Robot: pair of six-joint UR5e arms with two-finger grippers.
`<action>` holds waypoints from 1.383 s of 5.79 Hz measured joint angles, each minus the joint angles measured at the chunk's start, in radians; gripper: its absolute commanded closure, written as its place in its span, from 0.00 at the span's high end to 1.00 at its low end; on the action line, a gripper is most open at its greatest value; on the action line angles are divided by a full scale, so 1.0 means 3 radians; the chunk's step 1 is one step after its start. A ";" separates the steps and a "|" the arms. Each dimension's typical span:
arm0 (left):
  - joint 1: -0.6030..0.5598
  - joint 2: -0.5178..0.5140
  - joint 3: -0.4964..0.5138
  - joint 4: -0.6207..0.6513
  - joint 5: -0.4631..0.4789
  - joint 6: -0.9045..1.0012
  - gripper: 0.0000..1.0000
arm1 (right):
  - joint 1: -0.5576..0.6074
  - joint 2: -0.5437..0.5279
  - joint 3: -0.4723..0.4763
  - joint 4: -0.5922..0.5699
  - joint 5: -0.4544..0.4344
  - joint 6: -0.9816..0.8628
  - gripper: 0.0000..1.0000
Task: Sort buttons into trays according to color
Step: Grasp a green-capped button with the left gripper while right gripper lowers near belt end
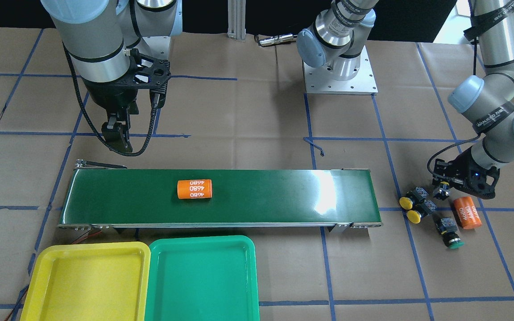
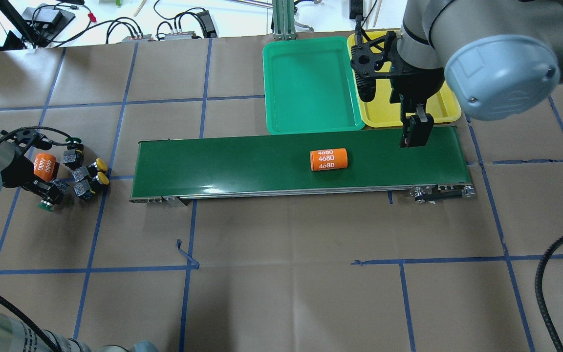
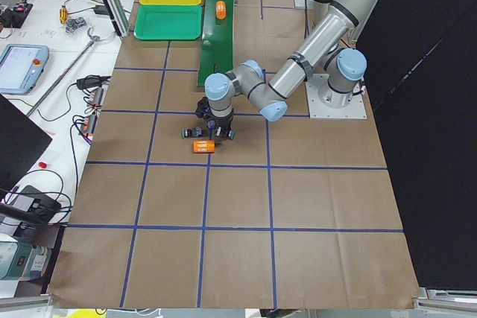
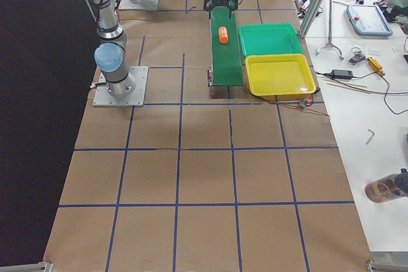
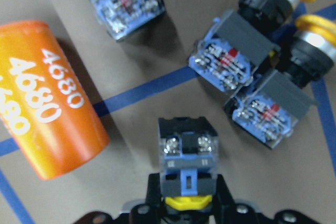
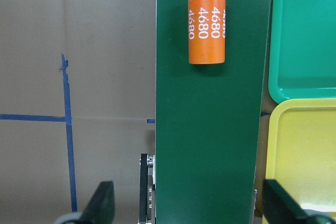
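Observation:
My left gripper (image 5: 186, 195) is shut on the blocky body of one button (image 5: 186, 153); its cap looks green in the overhead view (image 2: 43, 205). Two yellow-capped buttons (image 1: 411, 199) (image 1: 420, 213) lie side by side just beyond it on the paper. A green-capped button (image 1: 449, 229) lies apart from them. The yellow tray (image 1: 87, 281) and the green tray (image 1: 203, 276) sit side by side, with nothing in them. My right gripper (image 6: 191, 208) hangs open over the belt's other end, near the trays.
A long dark green conveyor belt (image 1: 261, 196) runs across the table, with an orange "4680" cylinder (image 1: 194, 189) lying on it. A second orange cylinder (image 1: 466, 212) lies beside the buttons, close to my left gripper. Brown paper with blue tape lines covers the table.

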 measured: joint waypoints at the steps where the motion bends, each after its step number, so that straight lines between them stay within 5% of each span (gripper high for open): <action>1: -0.0101 0.0069 0.0200 -0.0238 0.0041 0.0443 0.00 | -0.0001 -0.0001 0.0013 -0.0009 -0.0003 0.0002 1.00; 3: -0.0630 0.0255 0.0406 -0.0593 -0.0039 0.1355 0.00 | -0.0001 -0.0001 0.0035 -0.0044 -0.0001 0.0027 1.00; 7: -0.1780 0.0219 0.0419 -0.0625 -0.0168 0.1860 0.00 | -0.0001 -0.0001 0.0074 -0.0106 -0.0002 0.0071 1.00; 8: -0.1906 0.0227 0.0396 -0.0630 -0.0243 0.1872 0.32 | -0.0001 -0.0001 0.0084 -0.0108 0.0009 0.0159 1.00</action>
